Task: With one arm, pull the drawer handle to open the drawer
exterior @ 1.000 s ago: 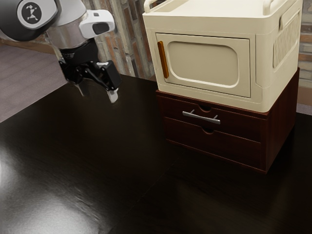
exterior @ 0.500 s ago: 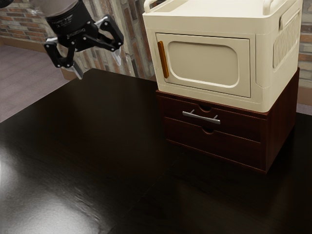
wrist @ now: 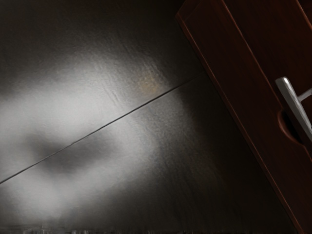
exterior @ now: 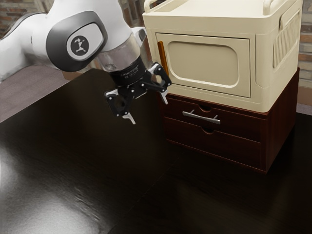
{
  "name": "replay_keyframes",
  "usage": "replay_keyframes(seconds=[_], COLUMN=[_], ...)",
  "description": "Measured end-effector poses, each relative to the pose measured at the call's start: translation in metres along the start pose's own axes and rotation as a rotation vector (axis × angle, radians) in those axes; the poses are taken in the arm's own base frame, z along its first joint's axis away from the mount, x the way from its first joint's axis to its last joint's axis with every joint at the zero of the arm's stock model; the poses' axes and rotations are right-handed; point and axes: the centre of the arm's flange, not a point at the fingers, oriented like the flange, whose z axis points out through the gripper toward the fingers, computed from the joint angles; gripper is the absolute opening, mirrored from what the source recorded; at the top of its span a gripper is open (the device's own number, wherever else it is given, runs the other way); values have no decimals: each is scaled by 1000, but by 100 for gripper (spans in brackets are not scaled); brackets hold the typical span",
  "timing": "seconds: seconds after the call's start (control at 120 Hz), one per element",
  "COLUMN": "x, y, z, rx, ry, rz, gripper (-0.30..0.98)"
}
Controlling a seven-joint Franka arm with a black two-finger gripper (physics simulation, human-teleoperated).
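My gripper (exterior: pixel 147 111) hangs in the air in the exterior view, fingers spread wide with nothing between them. It is toward the exterior view's left from the silver bar handle (exterior: pixel 201 117) and does not touch it. That handle is fixed on the upper drawer (exterior: pixel 234 126) of the dark red wooden cabinet, and the drawer sits flush with the front. In the wrist view the handle (wrist: pixel 294 102) stands out from the cabinet front, above the lower drawer's rounded finger notch (wrist: pixel 290 127).
A cream cabinet (exterior: pixel 258 73) with an orange-handled door (exterior: pixel 204 63) rests on top of the wooden one. The black glossy table (exterior: pixel 97 170) stretches out before them. A brick wall (exterior: pixel 14 14) stands behind.
My arm has swung toward the exterior view's right and lower, bringing the gripper much closer to the cabinets. The fingers remain apart. The drawers and handle have not moved.
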Motion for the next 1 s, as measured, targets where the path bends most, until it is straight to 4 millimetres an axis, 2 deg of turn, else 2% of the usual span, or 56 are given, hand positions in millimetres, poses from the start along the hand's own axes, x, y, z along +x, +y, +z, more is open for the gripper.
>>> replay_keyframes(seconds=[0.4,0.483,0.675,0.883,1.0], x=[-22,-15,20,7,11], y=[35,37,27,38,39], z=[40,49,66,75,77], rx=[-99,-101,-105,-123,-131], ry=[-14,-15,-1,-7,-5], rz=[-126,-160,-261,-268,-288], gripper=[68,68,68,68,67])
